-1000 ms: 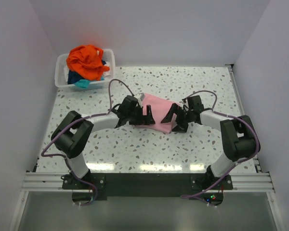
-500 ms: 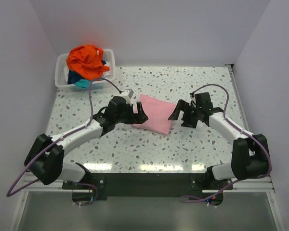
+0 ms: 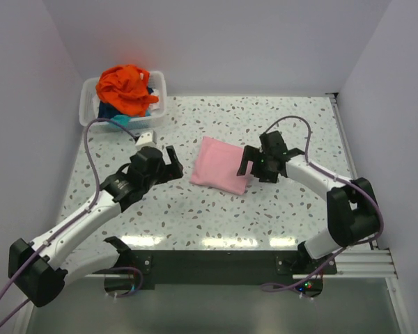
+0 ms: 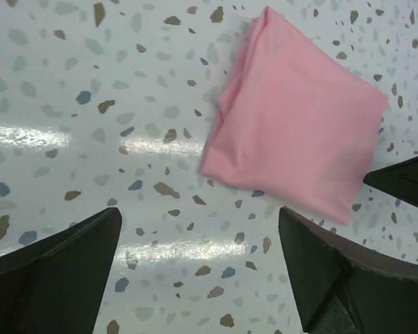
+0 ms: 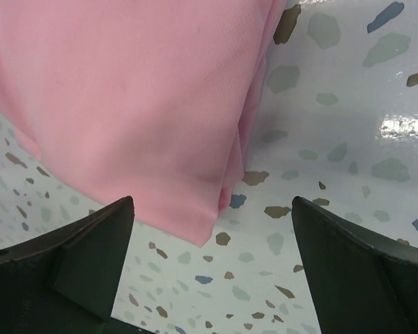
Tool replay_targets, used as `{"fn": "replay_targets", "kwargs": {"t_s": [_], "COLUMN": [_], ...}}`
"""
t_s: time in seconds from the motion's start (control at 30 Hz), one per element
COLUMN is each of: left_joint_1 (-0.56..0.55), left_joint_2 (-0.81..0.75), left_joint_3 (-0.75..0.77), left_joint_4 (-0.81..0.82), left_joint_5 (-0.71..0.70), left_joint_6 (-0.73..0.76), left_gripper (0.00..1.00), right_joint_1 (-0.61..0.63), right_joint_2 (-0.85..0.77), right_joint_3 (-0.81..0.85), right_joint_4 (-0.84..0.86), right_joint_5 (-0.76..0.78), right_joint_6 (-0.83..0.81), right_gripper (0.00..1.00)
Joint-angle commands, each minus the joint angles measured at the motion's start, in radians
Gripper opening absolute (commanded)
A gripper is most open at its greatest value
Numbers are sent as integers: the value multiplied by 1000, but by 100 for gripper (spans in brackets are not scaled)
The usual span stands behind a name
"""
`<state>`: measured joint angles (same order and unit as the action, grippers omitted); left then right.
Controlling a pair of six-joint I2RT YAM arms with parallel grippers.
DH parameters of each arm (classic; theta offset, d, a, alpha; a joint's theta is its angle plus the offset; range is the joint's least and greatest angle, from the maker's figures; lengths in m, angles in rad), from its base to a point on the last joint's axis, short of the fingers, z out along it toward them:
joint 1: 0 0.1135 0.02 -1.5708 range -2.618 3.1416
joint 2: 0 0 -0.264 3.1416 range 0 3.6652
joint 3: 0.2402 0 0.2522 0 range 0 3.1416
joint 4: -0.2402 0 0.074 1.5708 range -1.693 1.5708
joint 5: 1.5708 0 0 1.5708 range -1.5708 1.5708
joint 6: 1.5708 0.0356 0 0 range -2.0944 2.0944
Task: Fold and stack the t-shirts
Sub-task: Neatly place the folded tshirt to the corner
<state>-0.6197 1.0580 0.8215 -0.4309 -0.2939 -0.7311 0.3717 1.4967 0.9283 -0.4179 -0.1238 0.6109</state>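
You see a plain light pink shirt (image 3: 221,165) on a white worktop (image 3: 265,118) flecked with brown, grey and blue. In the white bin (image 3: 88,106), your bright orange shirt (image 3: 127,87) tops a teal shirt (image 3: 118,120).

One folded light pink cloth t-shirt (image 3: 219,164) is counted at the centre of the frame. One white plastic bin (image 3: 86,104) is counted at upper left, and one crumpled bright orange t-shirt (image 3: 127,87) is heaped in it. The teal cloth (image 3: 118,120) and dark blue cloth (image 3: 152,91) beneath it cannot be counted as separate garments. Two white-and-black robot arms are counted: the left arm (image 3: 90,214) and the right arm (image 3: 313,174).
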Motion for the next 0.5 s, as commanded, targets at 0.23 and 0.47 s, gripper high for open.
{"fn": "replay_targets", "kwargs": {"t_s": [0.23,0.47], "left_joint_1": [9,9], "left_joint_2": [-131,-125], "left_joint_3": [-56,-70], "left_joint_4": [-212,-204], "left_joint_5": [-220,-212], "left_joint_6": [-145,-151], "left_gripper": [100,100], "right_joint_1": [64,79], "right_joint_2": [131,183], "right_joint_3": [64,66], "right_joint_4": [33,59], "right_joint_5": [131,124], "right_joint_6": [39,24], "right_gripper": [86,60]}}
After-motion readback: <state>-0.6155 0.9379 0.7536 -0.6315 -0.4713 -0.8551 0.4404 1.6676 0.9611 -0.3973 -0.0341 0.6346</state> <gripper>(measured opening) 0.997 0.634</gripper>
